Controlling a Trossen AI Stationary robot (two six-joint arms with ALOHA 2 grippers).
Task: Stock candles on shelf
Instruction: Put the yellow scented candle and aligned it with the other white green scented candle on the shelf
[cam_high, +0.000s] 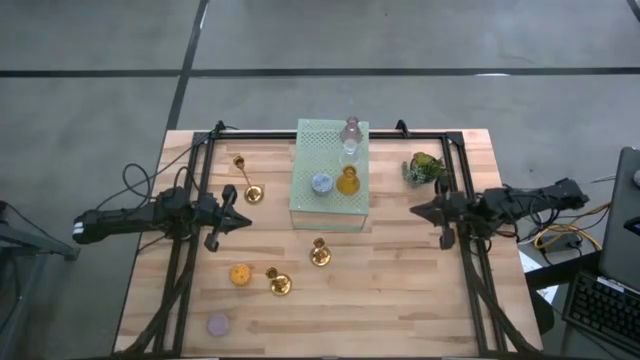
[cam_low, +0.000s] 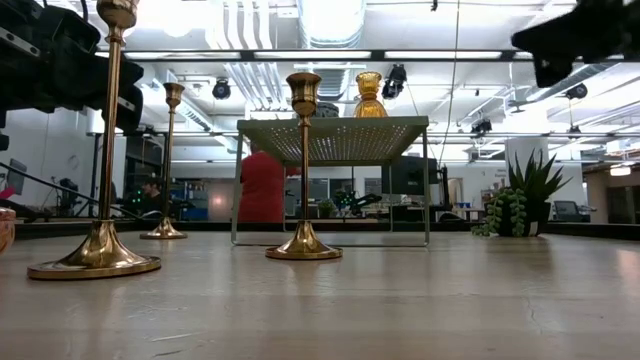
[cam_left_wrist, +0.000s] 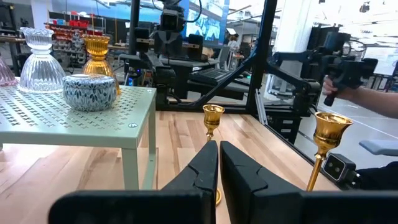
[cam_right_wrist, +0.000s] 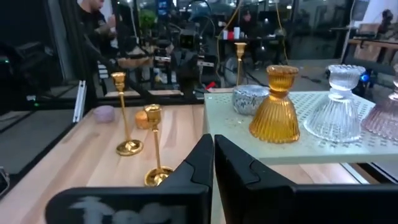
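The left claw (cam_high: 242, 218) hangs closed and empty over the table (cam_high: 400, 300), just off the left side of the shelf (cam_high: 320, 215). The right claw (cam_high: 418, 211) is likewise closed on nothing, off the shelf's right side.

Four pieces already stand on the mint shelf: a mauve-pink holder (cam_high: 351, 128), a clear glass holder (cam_high: 349, 149), an amber holder (cam_high: 347, 182) and a pale blue candle (cam_high: 322, 183). Two candles wait on the bare table near the left arm: an orange candle (cam_high: 240, 273) and a lilac candle (cam_high: 217, 324). Three brass candlesticks (cam_high: 278, 283) stand around them, and one small green plant (cam_high: 425, 167) sits near the right arm.

The likeliest trouble is the left arm brushing a tall, narrow candlestick on its way to the orange candle and tipping it. A careless placement could also knock the crowded glass pieces off the shelf.
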